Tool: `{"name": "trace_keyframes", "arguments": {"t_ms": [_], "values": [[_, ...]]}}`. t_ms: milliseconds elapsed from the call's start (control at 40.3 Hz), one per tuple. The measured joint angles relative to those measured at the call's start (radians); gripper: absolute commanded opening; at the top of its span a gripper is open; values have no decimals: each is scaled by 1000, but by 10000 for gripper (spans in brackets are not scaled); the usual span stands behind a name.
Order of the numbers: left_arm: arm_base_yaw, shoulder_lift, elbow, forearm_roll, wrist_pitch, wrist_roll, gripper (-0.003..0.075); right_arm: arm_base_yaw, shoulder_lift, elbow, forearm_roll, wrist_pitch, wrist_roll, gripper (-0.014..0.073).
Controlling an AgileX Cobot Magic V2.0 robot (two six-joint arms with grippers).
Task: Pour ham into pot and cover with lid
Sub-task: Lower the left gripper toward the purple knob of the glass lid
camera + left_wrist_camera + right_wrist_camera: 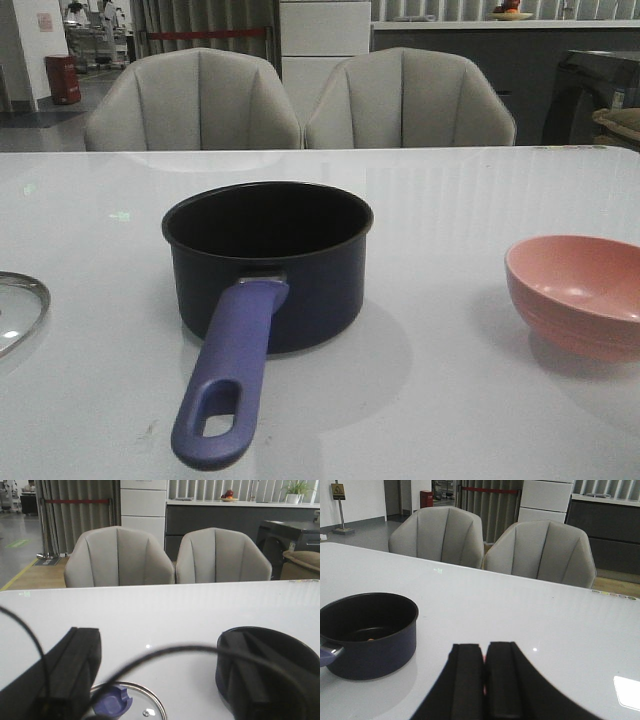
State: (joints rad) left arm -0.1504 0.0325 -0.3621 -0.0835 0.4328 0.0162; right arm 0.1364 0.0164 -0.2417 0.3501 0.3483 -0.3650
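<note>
- Front view: the pot (268,262) is being shown mid-table, handle toward the robot.
- The lid (125,702) is being framed under the spread-open left gripper (150,690), the nearer arm.
- The right gripper (484,680) is being held clenched, empty.

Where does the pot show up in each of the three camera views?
Front view: the pot stands mid-table, handle toward the camera.
Left wrist view: its dark rim shows at lower right, partly behind a finger.
Right wrist view: it sits at lower left.
Shared landmark: the two grey chairs behind the table.
</note>
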Motion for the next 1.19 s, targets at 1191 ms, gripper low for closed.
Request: {"name": "trace_keyframes", "arguments": {"t_ms": [1191], "values": [[80, 1136, -551, 44, 409, -6, 615, 0, 0, 0, 0, 0, 0, 145]]}}
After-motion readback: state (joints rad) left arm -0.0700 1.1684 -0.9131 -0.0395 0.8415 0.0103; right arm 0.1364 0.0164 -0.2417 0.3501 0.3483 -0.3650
